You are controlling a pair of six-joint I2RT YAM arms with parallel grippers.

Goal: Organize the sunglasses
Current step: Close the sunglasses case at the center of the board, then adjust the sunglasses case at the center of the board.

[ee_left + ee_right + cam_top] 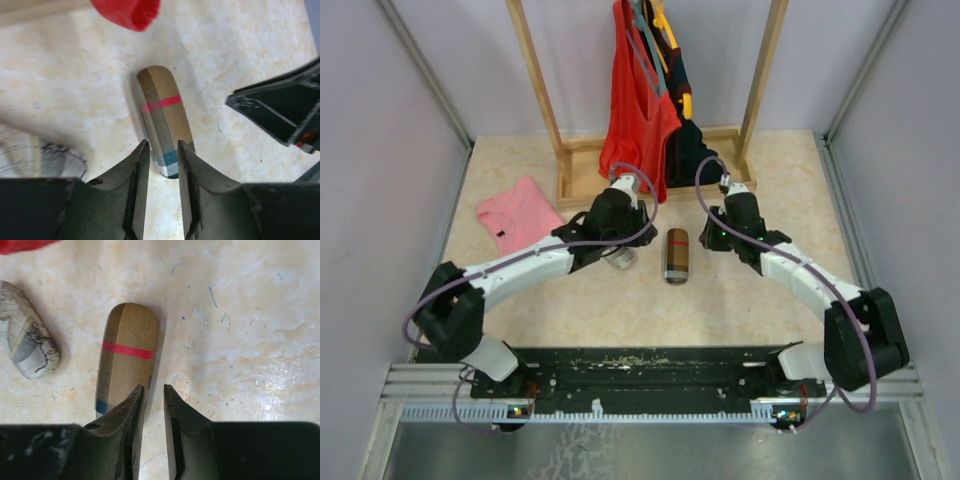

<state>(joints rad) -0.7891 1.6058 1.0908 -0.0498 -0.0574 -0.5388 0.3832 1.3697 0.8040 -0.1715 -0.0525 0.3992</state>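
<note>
Nowhere in any view do the sunglasses show, so their look cannot be told; probably they are inside the closed brown case (129,355), tan check with a red stripe. It lies just ahead of both sets of fingertips, long axis running away from each. Left gripper (163,145) and right gripper (153,388) stand slightly parted, holding nothing, about equally near.
</note>
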